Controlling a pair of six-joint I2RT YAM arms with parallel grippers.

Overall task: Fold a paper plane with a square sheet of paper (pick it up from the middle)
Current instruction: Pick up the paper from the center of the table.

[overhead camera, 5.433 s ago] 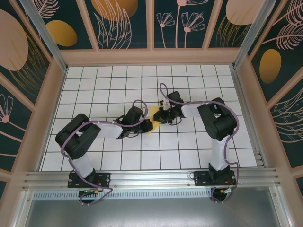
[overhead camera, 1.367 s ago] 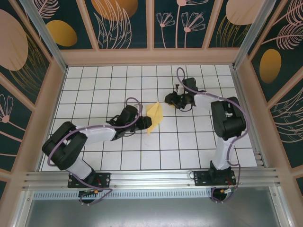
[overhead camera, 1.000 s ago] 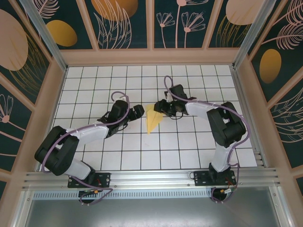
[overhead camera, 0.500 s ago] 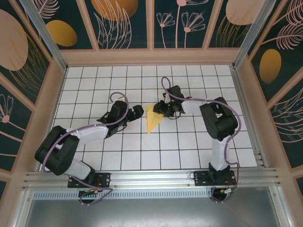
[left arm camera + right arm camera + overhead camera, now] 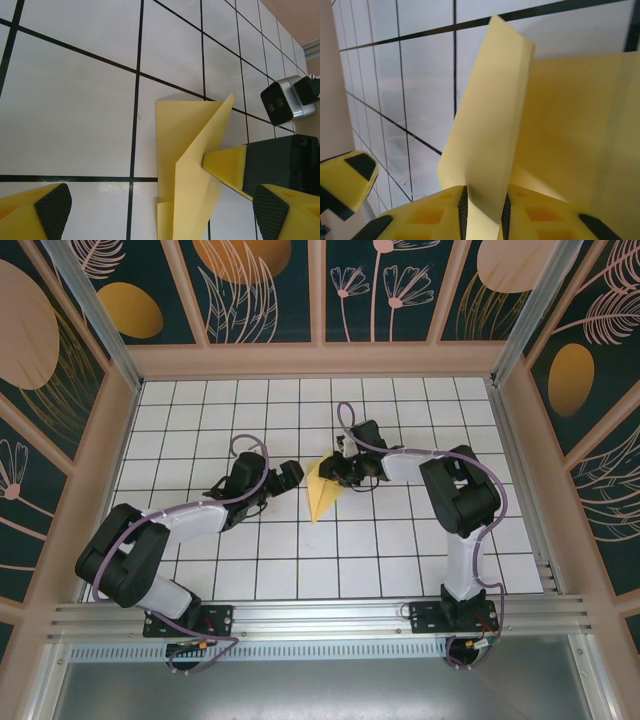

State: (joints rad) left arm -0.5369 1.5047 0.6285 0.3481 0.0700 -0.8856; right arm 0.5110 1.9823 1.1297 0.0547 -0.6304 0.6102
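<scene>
The pale-yellow sheet of paper (image 5: 321, 496) lies mid-table, folded into a narrow pointed shape with its tip toward the arms. One flap (image 5: 490, 115) stands up at its wide far end. My right gripper (image 5: 336, 471) reaches in from the right. Its two fingers stand close on either side of that raised flap (image 5: 200, 165), a narrow gap still between the pads (image 5: 463, 210). Just left of the paper, my left gripper (image 5: 291, 476) is wide open and holds nothing. Its fingertips (image 5: 52, 205) straddle the paper's width from a little way back.
The white gridded tabletop (image 5: 200, 420) is walled by a wooden frame (image 5: 320, 360) at the back and both sides. An aluminium rail (image 5: 320, 620) with the arm bases runs along the near edge. The right wrist's camera housing (image 5: 277, 102) sits just beyond the paper.
My right gripper has slid left onto the paper's far end and narrowed its jaws round the raised flap. My left gripper has opened wider and stays beside the paper.
</scene>
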